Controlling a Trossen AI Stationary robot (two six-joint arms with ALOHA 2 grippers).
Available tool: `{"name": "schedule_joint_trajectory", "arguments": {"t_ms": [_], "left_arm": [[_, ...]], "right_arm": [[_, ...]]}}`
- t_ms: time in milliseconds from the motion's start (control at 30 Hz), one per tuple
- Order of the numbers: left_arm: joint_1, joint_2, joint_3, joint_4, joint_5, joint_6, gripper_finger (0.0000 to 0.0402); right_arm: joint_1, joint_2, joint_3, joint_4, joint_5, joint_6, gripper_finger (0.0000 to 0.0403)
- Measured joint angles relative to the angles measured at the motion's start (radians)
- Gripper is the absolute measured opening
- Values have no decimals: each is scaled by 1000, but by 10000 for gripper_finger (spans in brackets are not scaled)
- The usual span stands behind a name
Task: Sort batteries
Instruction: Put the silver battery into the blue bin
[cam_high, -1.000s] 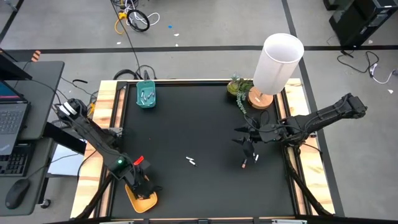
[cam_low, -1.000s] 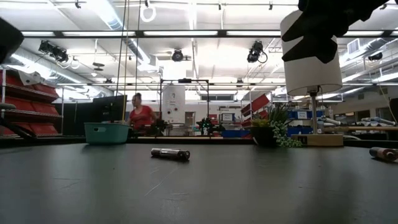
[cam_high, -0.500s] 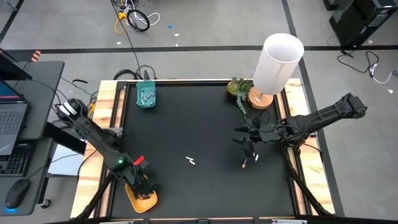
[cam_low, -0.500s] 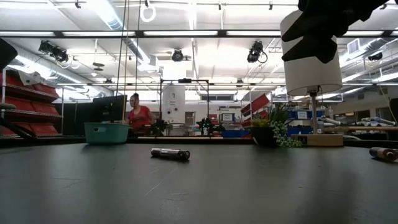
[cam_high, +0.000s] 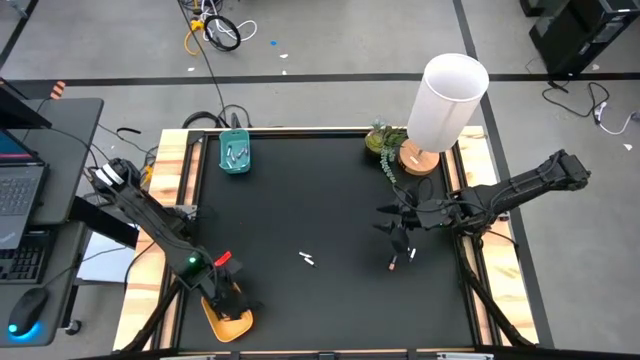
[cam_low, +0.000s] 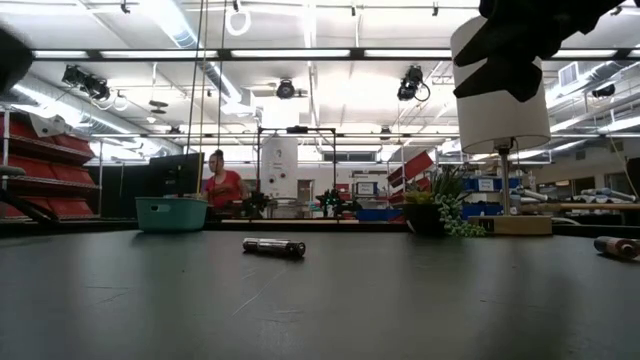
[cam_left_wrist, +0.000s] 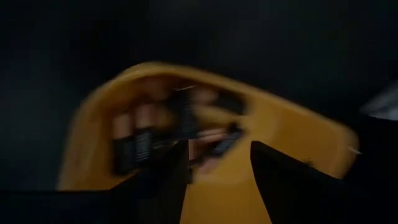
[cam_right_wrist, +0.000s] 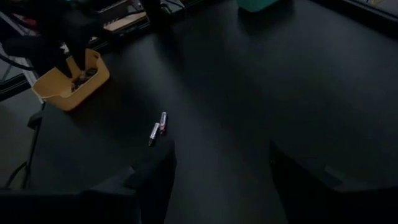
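Note:
Two pale batteries (cam_high: 308, 260) lie side by side mid-table and also show in the right wrist view (cam_right_wrist: 158, 124); the low view shows them as one dark cylinder (cam_low: 273, 246). Two more batteries (cam_high: 402, 259) lie near the right edge. My left gripper (cam_high: 232, 303) hangs open over the yellow tray (cam_high: 215, 322), which holds several dark batteries (cam_left_wrist: 149, 140). My right gripper (cam_high: 398, 238) hovers open above the table, just far of the two right-hand batteries. The teal tray (cam_high: 235, 152) at the far left holds several pale batteries.
A white lamp (cam_high: 445, 100) on a wooden base and a small plant (cam_high: 382, 140) stand at the far right corner. Wooden rails border the black mat (cam_high: 330, 190). A desk with a laptop stands left of the table. A person in red (cam_low: 225, 185) is far behind.
In the low view my left arm's dark shape at the left edge has dipped a little and then risen again above the yellow tray. The batteries and my right gripper have stayed where they were.

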Motion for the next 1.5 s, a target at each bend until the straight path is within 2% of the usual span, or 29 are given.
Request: {"name": "schedule_joint_trajectory", "arguments": {"t_ms": [200, 433, 667, 967, 1267, 1400, 1500], "left_arm": [[8, 0, 73, 146, -29, 196, 167], [64, 0, 80, 306, -73, 184, 161], [148, 0, 80, 296, -208, 191, 161], [282, 0, 80, 336, -235, 295, 161], [408, 0, 80, 417, -236, 437, 161], [456, 0, 80, 456, -246, 506, 161], [492, 0, 80, 482, -267, 558, 161]], "right_arm": [[0, 0, 0, 31, -58, 34, 239], [-18, 0, 0, 37, -48, 149, 225], [-32, 0, 0, 77, -100, 213, 196], [10, 0, 0, 54, -113, 221, 180], [78, 0, 0, -177, -126, 359, 180], [109, 0, 0, -316, -152, 502, 180], [111, 0, 0, -462, -223, 644, 180]]}}
